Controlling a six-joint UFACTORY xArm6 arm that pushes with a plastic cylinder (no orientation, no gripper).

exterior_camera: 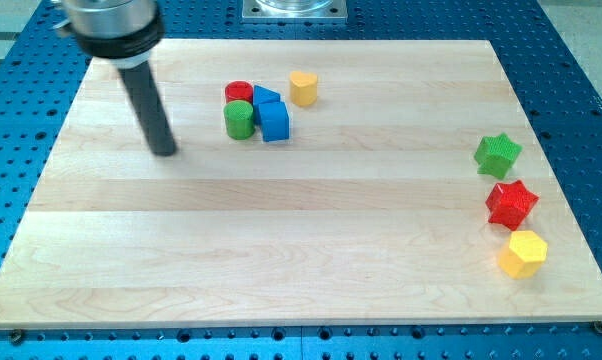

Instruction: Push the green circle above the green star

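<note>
The green circle [239, 119] stands at the upper middle-left of the wooden board, touching a red circle [239, 92] above it and a blue block [274, 121] on its right. The green star [498, 154] lies at the board's right edge, far from the circle. My tip [164, 151] rests on the board to the left of the green circle, a short gap away and slightly lower in the view.
A second blue block [266, 97] sits behind the first. A yellow heart-like block [303, 88] is right of the cluster. A red star [511, 203] and a yellow hexagon [523, 252] lie below the green star. The board [301, 250] has blue perforated table around it.
</note>
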